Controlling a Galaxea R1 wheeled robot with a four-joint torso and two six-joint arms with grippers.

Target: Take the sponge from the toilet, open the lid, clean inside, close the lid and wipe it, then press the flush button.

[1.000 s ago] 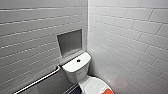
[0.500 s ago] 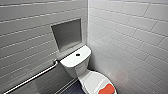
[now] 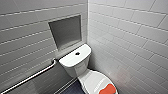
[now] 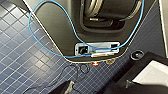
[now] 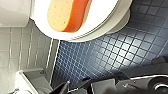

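The right end effector (image 5: 100, 87) shows as dark, blurred shapes at the edge of the right wrist view, above the dark blue tiled floor (image 5: 107, 47). I cannot tell whether it is spread or pressed together, and it is not touching anything that I can make out. The left end effector (image 4: 85, 88) is just as hard to read: only dark forms over the same blue tiles, near a thin black wire on the floor. Its state cannot be told either. Part of the robot's dark body sits beyond it, with a blue cable (image 4: 50, 48) looped across it and a small red light (image 4: 95, 64) at its rim.

The sponge (image 3: 108, 89) lies on the closed lid (image 3: 92, 78) of the toilet (image 3: 75, 63), toward the front end of the lid. In the head view the picture's edge cuts off both the sponge and the front of the lid. In the right wrist view the sponge shows an orange face and a paler yellowish side, again partly cut off.

The flush button (image 3: 77, 53) sits in the middle of the tank top. Behind the tank is a square niche (image 3: 65, 32) in the grey tiled wall, with a metal grab rail (image 3: 32, 75) beside the toilet. A pale boxy thing (image 5: 32, 80) by the wall near the toilet's base is too blurred to name.
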